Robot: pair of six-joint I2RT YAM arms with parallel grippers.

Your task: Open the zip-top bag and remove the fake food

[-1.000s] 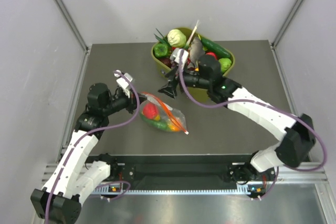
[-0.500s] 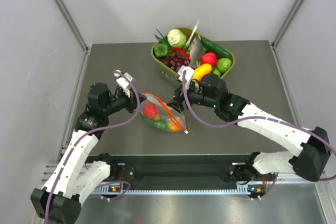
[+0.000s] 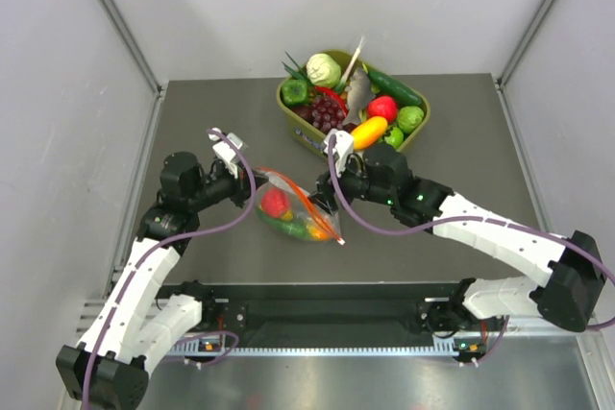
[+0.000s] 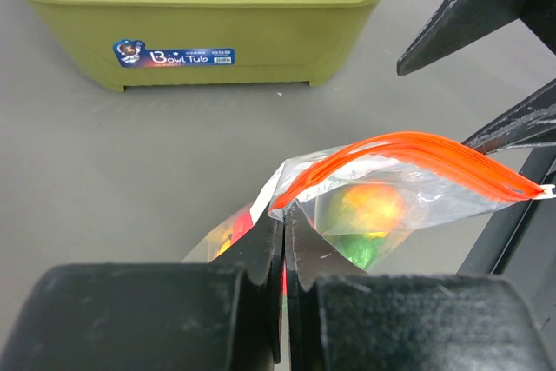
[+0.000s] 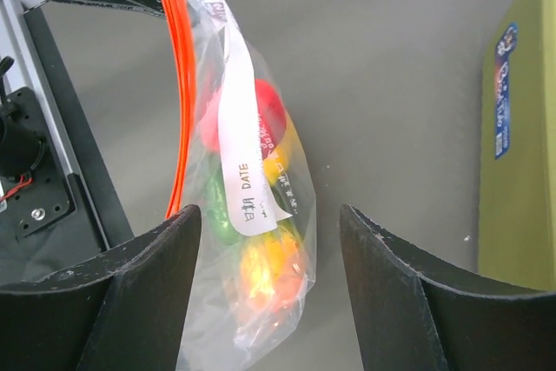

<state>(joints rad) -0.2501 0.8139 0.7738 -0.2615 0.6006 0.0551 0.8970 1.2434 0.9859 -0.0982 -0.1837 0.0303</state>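
The zip-top bag [image 3: 300, 210] hangs above mid-table, clear with an orange-red zip strip [image 4: 408, 149] and a white label [image 5: 248, 171]. Inside it are fake food pieces: a round red fruit [image 3: 276, 202], an orange-and-green fruit [image 4: 369, 206], a green piece [image 4: 354, 248] and something yellow [image 5: 291, 158]. My left gripper [image 3: 252, 189] is shut on the bag's corner by the zip strip, as the left wrist view [image 4: 283, 223] shows. My right gripper [image 3: 322, 197] is open. In its wrist view [image 5: 268, 215] its fingers stand on either side of the bag's end, apart from the plastic.
An olive-green tub [image 3: 306, 138] stands behind the bag, filled with purple grapes [image 3: 327, 110], a pale cabbage [image 3: 324, 69] and other toy produce. Its labelled wall shows in the left wrist view [image 4: 217, 32]. A black rail [image 3: 327, 297] runs along the near edge.
My right arm has come away from the tub, down and toward the bag, and its open fingers now straddle the bag's end. The left arm and bag have not moved.
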